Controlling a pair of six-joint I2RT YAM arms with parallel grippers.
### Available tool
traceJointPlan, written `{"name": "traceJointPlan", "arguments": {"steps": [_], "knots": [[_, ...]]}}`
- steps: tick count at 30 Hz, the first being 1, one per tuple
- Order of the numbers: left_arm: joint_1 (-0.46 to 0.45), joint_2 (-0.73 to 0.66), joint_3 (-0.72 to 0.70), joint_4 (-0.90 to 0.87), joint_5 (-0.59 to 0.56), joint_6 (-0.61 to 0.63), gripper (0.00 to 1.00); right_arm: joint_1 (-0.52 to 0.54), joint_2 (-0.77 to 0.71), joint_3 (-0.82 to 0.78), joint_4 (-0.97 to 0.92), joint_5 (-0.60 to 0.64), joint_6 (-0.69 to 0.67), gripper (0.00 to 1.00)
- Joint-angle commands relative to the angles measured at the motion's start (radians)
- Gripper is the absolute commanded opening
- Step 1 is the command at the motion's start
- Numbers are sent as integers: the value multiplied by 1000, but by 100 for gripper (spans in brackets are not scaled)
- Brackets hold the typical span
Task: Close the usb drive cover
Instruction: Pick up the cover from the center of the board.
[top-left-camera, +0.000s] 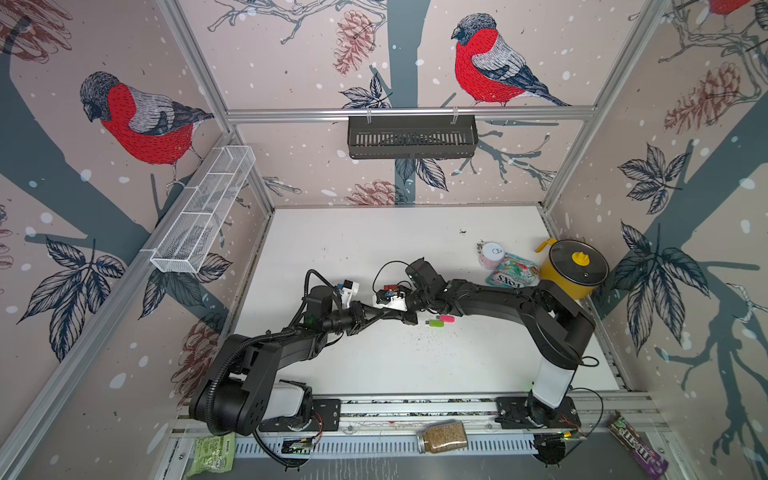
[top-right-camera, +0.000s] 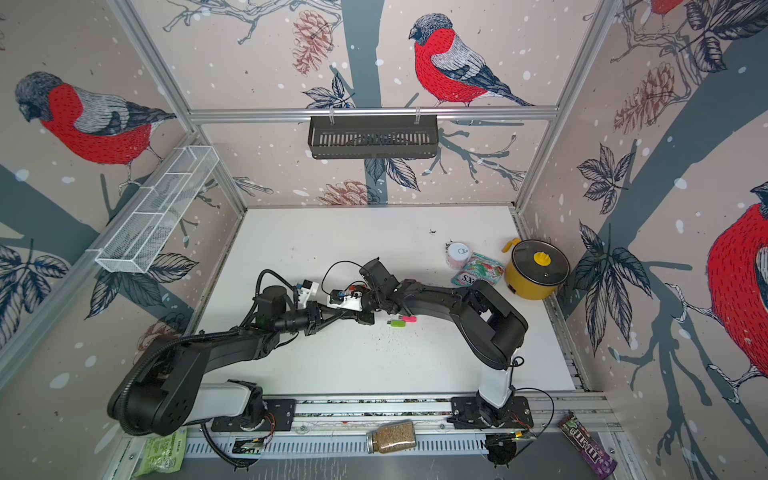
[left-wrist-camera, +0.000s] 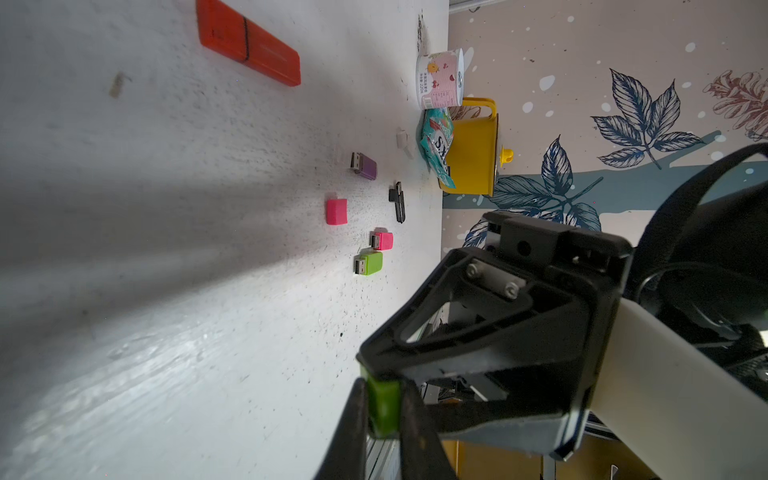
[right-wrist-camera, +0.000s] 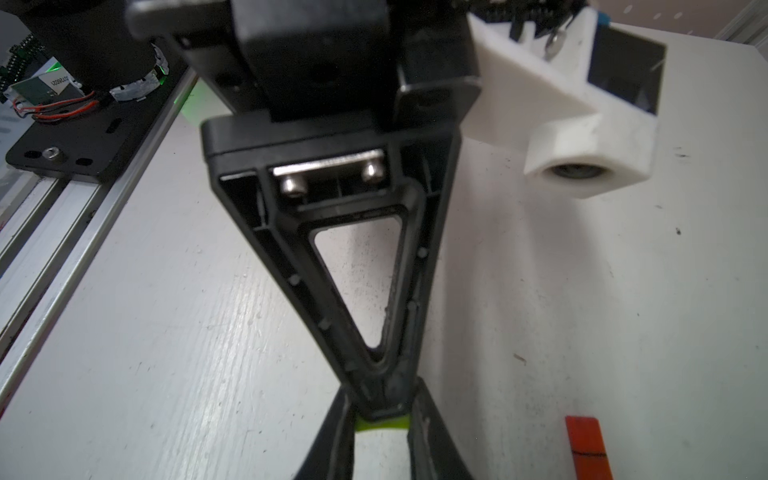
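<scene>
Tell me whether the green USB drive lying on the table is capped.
Uncapped: the green USB drive lies beside the pink drive with its metal plug bare.

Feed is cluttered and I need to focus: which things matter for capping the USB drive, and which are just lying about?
Job: green cap, pinched by left gripper and right gripper; uncapped green drive.
Lying about: pink drive, pink cap, purple drive, orange drive, can, yellow pot.

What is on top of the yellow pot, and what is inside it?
A dark lid with a yellow knob sits on the yellow pot. The lid hides its inside.
</scene>
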Motion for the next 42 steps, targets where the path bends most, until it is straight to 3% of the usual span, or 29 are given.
{"name": "traceJointPlan", "arguments": {"steps": [1,9,22,34,42], "knots": [[-3,-8,5,20,15,7,14,0,8,5,34,-9,11,23],[-2,-6,14,-23,10,37,9,-7,10,19,22,-4,4,25],[-2,-8,28,-73,-3,71,6,-44,-66,-21,-95,79,-88,44],[-2,5,39,-90,-7,85,5,-128,-189,-168,-257,245,-165,44],[-2,13,46,-103,-14,90,5,-200,-242,-220,-316,247,-166,43]]}}
